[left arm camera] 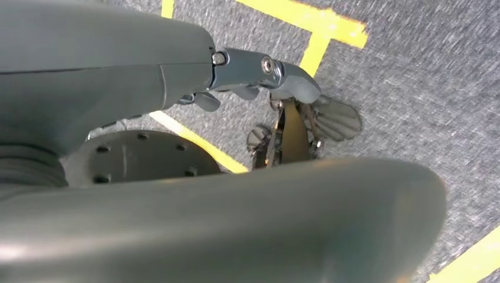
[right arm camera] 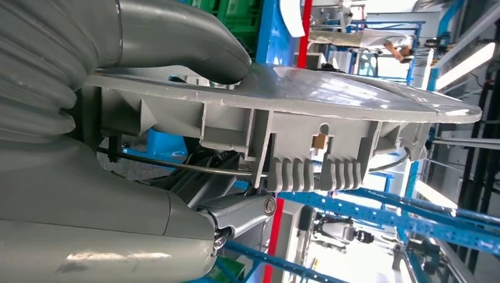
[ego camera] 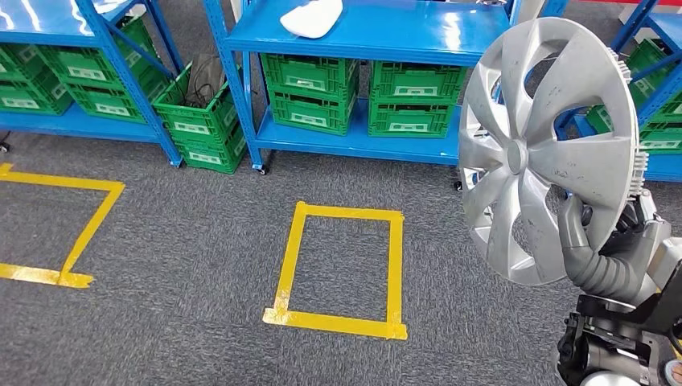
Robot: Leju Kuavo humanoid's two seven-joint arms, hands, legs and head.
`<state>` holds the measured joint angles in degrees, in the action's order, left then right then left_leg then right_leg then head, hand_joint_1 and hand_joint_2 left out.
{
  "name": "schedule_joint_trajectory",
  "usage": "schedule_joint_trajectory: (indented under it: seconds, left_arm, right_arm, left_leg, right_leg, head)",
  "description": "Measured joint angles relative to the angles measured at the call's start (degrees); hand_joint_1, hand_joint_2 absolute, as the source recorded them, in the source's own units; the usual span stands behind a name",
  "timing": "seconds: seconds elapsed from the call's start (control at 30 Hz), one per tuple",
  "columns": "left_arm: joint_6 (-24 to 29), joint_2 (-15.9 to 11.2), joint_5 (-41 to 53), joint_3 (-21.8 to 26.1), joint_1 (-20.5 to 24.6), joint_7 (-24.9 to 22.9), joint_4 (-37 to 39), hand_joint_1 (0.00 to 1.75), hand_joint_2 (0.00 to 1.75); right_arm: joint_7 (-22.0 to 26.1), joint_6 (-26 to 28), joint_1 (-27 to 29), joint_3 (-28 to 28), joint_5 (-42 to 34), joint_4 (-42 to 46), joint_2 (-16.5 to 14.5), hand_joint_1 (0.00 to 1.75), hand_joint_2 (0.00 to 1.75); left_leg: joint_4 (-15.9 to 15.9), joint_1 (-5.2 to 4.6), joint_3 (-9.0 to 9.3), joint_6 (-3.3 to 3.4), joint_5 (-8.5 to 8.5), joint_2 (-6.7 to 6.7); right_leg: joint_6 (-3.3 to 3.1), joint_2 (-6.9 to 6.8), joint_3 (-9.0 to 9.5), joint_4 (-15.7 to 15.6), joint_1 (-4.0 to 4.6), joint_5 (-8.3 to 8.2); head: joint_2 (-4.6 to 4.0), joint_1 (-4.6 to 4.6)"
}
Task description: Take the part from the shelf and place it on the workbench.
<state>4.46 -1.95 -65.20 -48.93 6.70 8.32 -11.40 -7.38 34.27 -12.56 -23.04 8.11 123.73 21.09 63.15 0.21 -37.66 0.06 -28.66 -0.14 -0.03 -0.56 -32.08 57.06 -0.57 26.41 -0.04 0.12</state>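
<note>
Because the blue shelving (ego camera: 366, 36) fills the far side of the head view, with green crates (ego camera: 310, 88) packed along its lower shelf, the part has plainly left it already: the silver wheel cover (ego camera: 547, 145) is up in the air at the right, clear of every shelf and of the grey carpet (ego camera: 185, 265). It stands nearly upright, face toward the camera, which I judge keeps its wide disc from catching the uprights while it is carried. The right hand (ego camera: 591, 241) grips it at the lower rim, thumb (right arm camera: 194, 41) pressed on the face and the darker fingers (right arm camera: 218, 177) behind, clamping the edge between them; a rim hold suits such a thin, broad thing. A white part (ego camera: 312, 18) lies on the upper shelf near its front edge. On the carpet, a yellow tape rectangle (ego camera: 338, 265) marks a standing place before the shelving. The left hand (left arm camera: 277, 76) hangs over the carpet, fingers loosely apart, holding nothing. No workbench appears, so placing remains ahead.
</note>
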Motion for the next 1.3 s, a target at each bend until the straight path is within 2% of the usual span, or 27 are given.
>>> schedule_joint_trajectory:
  seconds: [0.07, 0.1, 0.13, 0.17, 0.2, 0.27, 0.3, 0.4, 0.43, 0.47, 0.5, 0.57, 0.6, 0.63, 0.67, 0.73, 0.8, 0.9, 0.97, 1.0, 1.07, 1.1, 1.13, 1.17, 1.2, 1.27, 1.3]
  left_arm:
    - [0.00, 0.09, -0.13, -0.03, -0.02, 0.00, -0.01, 0.00, 0.00]
    - [0.00, 0.13, -0.25, -0.04, -0.04, 0.05, -0.01, 0.00, 0.00]
    - [0.00, 0.14, -0.38, -0.04, -0.05, 0.16, -0.01, 0.00, 0.00]
    - [0.00, 0.15, -0.50, -0.05, -0.05, 0.31, -0.01, 0.00, 0.00]
    - [0.00, 0.14, -0.59, -0.05, -0.02, 0.44, -0.01, 0.00, 0.00]
    - [0.00, 0.14, -0.66, -0.05, 0.11, 0.63, -0.01, 0.00, 0.00]
    - [0.00, 0.15, -0.66, -0.05, 0.14, 0.66, -0.02, 0.00, 0.00]
    - [0.00, 0.20, -0.67, -0.05, 0.01, 0.67, -0.04, 0.00, 0.00]
    - [0.00, 0.22, -0.68, -0.05, 0.00, 0.68, -0.03, 0.00, 0.00]
    - [0.01, 0.23, -0.70, -0.04, 0.01, 0.68, -0.03, 0.00, 0.00]
    - [0.01, 0.23, -0.71, -0.04, 0.04, 0.69, -0.03, 0.00, 0.00]
    - [0.01, 0.21, -0.72, -0.03, 0.02, 0.68, -0.03, 0.00, 0.00]
    - [0.00, 0.22, -0.73, -0.03, -0.01, 0.68, -0.03, 0.00, 0.00]
    - [0.00, 0.26, -0.73, -0.03, -0.04, 0.68, -0.03, 0.00, 0.00]
    - [0.00, 0.28, -0.74, -0.03, -0.05, 0.68, -0.03, 0.00, 0.00]
    - [0.01, 0.30, -0.74, -0.03, -0.03, 0.69, -0.03, 0.00, 0.00]
    - [0.01, 0.30, -0.74, -0.03, 0.01, 0.70, -0.04, 0.00, 0.00]
    - [-0.01, 0.28, -0.74, -0.03, 0.00, 0.68, -0.05, 0.00, 0.00]
    - [-0.01, 0.25, -0.73, -0.03, -0.02, 0.64, -0.04, 0.00, 0.00]
    - [-0.01, 0.22, -0.72, -0.03, -0.02, 0.61, -0.04, 0.00, 0.00]
    - [-0.01, 0.22, -0.72, -0.04, -0.03, 0.52, -0.03, 0.00, 0.00]
    - [-0.02, 0.23, -0.72, -0.06, -0.05, 0.49, -0.03, 0.00, 0.00]
    - [-0.01, 0.24, -0.72, -0.08, -0.06, 0.46, -0.03, 0.00, 0.00]
    - [-0.01, 0.23, -0.72, -0.09, -0.08, 0.45, -0.03, 0.00, 0.00]
    - [-0.01, 0.20, -0.72, -0.11, -0.07, 0.44, -0.03, 0.00, 0.00]
    - [-0.01, 0.13, -0.70, -0.14, 0.04, 0.44, -0.04, 0.00, 0.00]
    - [-0.01, 0.10, -0.68, -0.15, 0.11, 0.43, -0.04, 0.00, 0.00]
  right_arm:
    - [0.18, -0.12, 0.00, 0.00, -0.12, -0.07, -0.08, 1.75, 1.75]
    - [0.21, -0.21, 0.00, -0.01, -0.17, -0.10, -0.10, 1.75, 1.75]
    - [0.21, -0.29, 0.01, -0.01, -0.21, -0.12, -0.12, 1.75, 1.75]
    - [0.21, -0.38, 0.02, -0.01, -0.24, -0.13, -0.13, 1.75, 1.75]
    - [0.21, -0.44, 0.01, -0.01, -0.26, -0.13, -0.14, 1.75, 1.75]
    - [0.21, -0.49, -0.02, 0.00, -0.26, -0.11, -0.16, 1.75, 1.75]
    - [0.21, -0.50, -0.06, 0.01, -0.26, -0.11, -0.18, 1.75, 1.75]
    - [0.22, -0.52, -0.12, 0.00, -0.26, -0.11, -0.23, 1.75, 1.75]
    - [0.22, -0.53, -0.12, 0.01, -0.26, -0.11, -0.23, 1.75, 1.75]
    - [0.24, -0.54, -0.14, 0.02, -0.26, -0.11, -0.23, 1.75, 1.75]
    - [0.24, -0.55, -0.16, 0.02, -0.26, -0.11, -0.23, 1.75, 1.75]
    - [0.26, -0.55, -0.16, 0.02, -0.28, -0.13, -0.23, 1.75, 1.75]
    - [0.26, -0.55, -0.12, 0.01, -0.29, -0.16, -0.24, 1.75, 1.75]
    - [0.26, -0.55, -0.07, 0.00, -0.30, -0.21, -0.24, 1.75, 1.75]
    - [0.25, -0.55, -0.05, 0.00, -0.31, -0.25, -0.24, 1.75, 1.75]
    - [0.25, -0.56, -0.12, 0.00, -0.32, -0.27, -0.24, 1.75, 1.75]
    - [0.22, -0.60, -0.30, 0.01, -0.38, -0.26, -0.24, 1.75, 1.75]
    - [0.08, -0.57, -0.46, 0.05, -0.47, -0.26, -0.22, 1.75, 1.75]
    - [-0.04, -0.44, -0.46, 0.07, -0.51, -0.26, -0.23, 1.75, 1.75]
    - [-0.06, -0.37, -0.46, 0.07, -0.53, -0.26, -0.26, 1.75, 1.75]
    - [-0.07, -0.23, -0.40, 0.07, -0.55, -0.26, -0.29, 1.75, 1.75]
    - [-0.08, -0.18, -0.34, 0.07, -0.55, -0.26, -0.31, 1.75, 1.75]
    - [-0.08, -0.14, -0.26, 0.07, -0.56, -0.26, -0.31, 1.75, 1.75]
    - [-0.09, -0.13, -0.20, 0.07, -0.57, -0.27, -0.32, 1.75, 1.75]
    - [-0.11, -0.13, -0.15, 0.07, -0.60, -0.30, -0.32, 1.75, 1.75]
    - [-0.19, -0.13, -0.15, 0.08, -0.71, -0.35, -0.33, 1.75, 1.75]
    - [-0.22, -0.12, -0.18, 0.09, -0.81, -0.40, -0.33, 1.75, 1.75]
  left_leg:
    - [7.05, 0.30, -2.61, -0.47, -3.94, 0.01]
    - [9.57, 0.42, -3.40, -0.64, -4.92, 0.01]
    - [10.13, 0.52, -3.20, -0.75, -4.89, 0.02]
    - [8.53, 0.59, -1.88, -0.78, -4.01, 0.02]
    - [5.02, 0.64, 0.48, -0.72, -2.63, 0.02]
    - [-2.36, 0.59, 4.92, -0.33, -0.99, -0.04]
    - [-4.41, 0.48, 6.03, -0.03, -0.70, -0.08]
    - [-5.21, 0.19, 6.13, 1.14, 0.02, -0.09]
    - [-5.36, 0.24, 6.11, 1.53, 0.44, -0.06]
    - [-5.51, 0.35, 6.05, 1.92, 0.88, -0.02]
    - [-5.58, 0.42, 5.87, 2.23, 1.33, 0.00]
    - [-5.50, 0.26, 4.92, 2.56, 1.98, 0.00]
    - [-5.41, 0.16, 4.42, 2.61, 2.29, 0.00]
    - [-5.30, 0.08, 3.95, 2.60, 2.52, -0.01]
    - [-5.13, 0.02, 3.53, 2.56, 2.73, -0.03]
    - [-4.72, -0.03, 2.86, 2.39, 3.01, -0.06]
    - [-4.34, -0.13, 2.28, 1.91, 3.34, -0.03]
    - [-4.40, 0.00, 1.79, 0.83, 4.12, 0.05]
    - [-3.55, 0.04, 1.04, 0.24, 3.24, 0.01]
    - [-1.69, 0.09, 0.18, -0.03, 1.71, -0.02]
    - [4.71, 0.32, -2.25, -0.49, -2.38, -0.03]
    - [7.78, 0.46, -3.25, -0.66, -3.85, -0.02]
    - [9.35, 0.55, -3.50, -0.79, -4.37, -0.01]
    - [9.00, 0.64, -2.76, -0.87, -4.01, -0.01]
    - [6.62, 0.71, -0.94, -0.86, -2.92, 0.00]
    - [-0.41, 0.72, 3.68, -0.62, -1.12, -0.02]
    - [-2.97, 0.64, 5.29, -0.32, -0.68, -0.05]
  right_leg:
    - [-0.24, -0.02, -0.85, 0.04, -0.03, -0.56]
    - [-0.21, 0.00, -1.36, 0.14, -0.04, -0.86]
    - [-0.11, 0.03, -1.89, 0.28, -0.08, -1.15]
    - [0.05, 0.08, -2.38, 0.45, -0.13, -1.41]
    - [0.26, 0.12, -2.79, 0.65, -0.19, -1.64]
    - [0.85, 0.18, -3.46, 1.07, -0.11, -2.01]
    - [1.20, 0.19, -3.66, 1.19, -0.09, -2.21]
    - [2.34, 0.19, -3.94, 1.14, -0.37, -2.82]
    - [2.68, 0.20, -4.37, 1.59, -0.47, -2.39]
    - [2.94, 0.22, -5.10, 2.91, -0.53, -1.18]
    - [3.12, 0.24, -6.18, 5.42, -0.58, 0.76]
    - [3.32, 0.26, -8.55, 12.59, -0.59, 5.21]
    - [3.34, 0.26, -9.17, 15.37, -0.58, 6.47]
    - [3.29, 0.26, -8.95, 16.34, -0.56, 6.73]
    - [3.15, 0.26, -7.72, 15.09, -0.52, 6.02]
    - [2.57, 0.25, -3.12, 7.89, -0.31, 3.62]
    - [1.96, 0.23, 0.29, 2.28, 0.08, 2.45]
    - [1.09, 0.23, 0.58, 1.18, 0.42, 1.83]
    - [0.46, 0.12, 0.53, 0.45, 0.17, 0.93]
    - [0.16, 0.04, 0.39, 0.13, -0.01, 0.49]
    - [-0.18, -0.03, -0.32, 0.08, -0.05, -0.12]
    - [-0.25, -0.04, -0.81, 0.16, -0.05, -0.41]
    - [-0.19, -0.02, -1.33, 0.27, -0.07, -0.70]
    - [-0.09, 0.02, -1.84, 0.43, -0.10, -0.96]
    - [0.08, 0.06, -2.32, 0.62, -0.16, -1.20]
    - [0.60, 0.14, -3.13, 1.16, -0.12, -1.56]
    - [0.96, 0.16, -3.48, 1.36, -0.09, -1.76]
  head:
    - [0.00, -0.53]
    - [0.00, -0.74]
    - [0.00, -0.95]
    - [0.00, -1.20]
    - [0.00, -1.50]
    - [0.00, -2.05]
    - [0.00, -2.13]
    - [0.00, -1.98]
    - [0.00, -1.89]
    - [0.00, -1.66]
    - [0.00, -1.31]
    - [0.00, -0.50]
    - [0.00, -0.21]
    - [0.00, 0.04]
    - [0.00, 0.28]
    - [0.00, 0.74]
    - [0.00, 0.94]
    - [0.00, 0.98]
    - [0.00, 0.81]
    - [0.00, 0.54]
    - [0.00, -0.11]
    - [0.00, -0.35]
    - [0.00, -0.52]
    - [0.00, -0.70]
    - [0.00, -0.92]
    - [0.00, -1.55]
    - [0.00, -1.75]
